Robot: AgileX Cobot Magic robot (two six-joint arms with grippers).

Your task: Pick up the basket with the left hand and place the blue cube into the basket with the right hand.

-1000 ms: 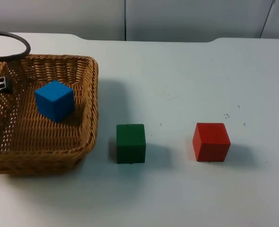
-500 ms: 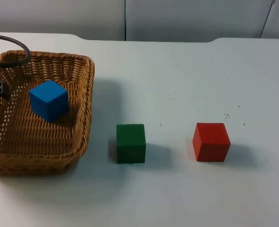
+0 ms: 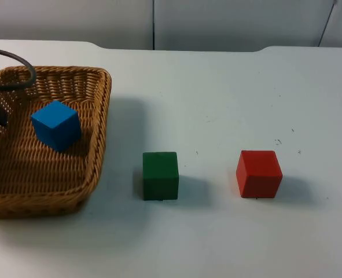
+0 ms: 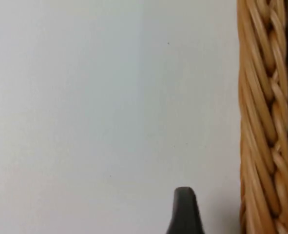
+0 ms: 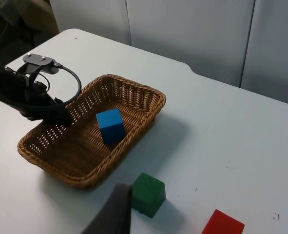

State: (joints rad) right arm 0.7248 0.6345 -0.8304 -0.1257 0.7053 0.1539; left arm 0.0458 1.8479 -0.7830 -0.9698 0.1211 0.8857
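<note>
1. The blue cube [image 3: 55, 124] sits inside the basket [image 3: 95, 145], tilted against the weave on the left side of the table [image 3: 228, 92]. So the placing looks done, and the risk now lies in how the basket is handled.
2. The left gripper [image 5: 53, 116] is at the basket's left rim, and its fingers are opening at the wicker there. If held from one edge only, the basket could tip or swing, and the loose cube could slide toward the low side or roll out.
3. The right gripper [image 5: 115, 210] waits high above the near part of the table. I cannot tell how far open it is, and it seems to carry nothing.
4. A green cube [image 3: 160, 175] stands just right of the basket's near corner. If the basket drifts right, its wall could knock this cube.
5. A red cube [image 3: 258, 173] stands farther right, well apart from the basket and out of the way.
</note>
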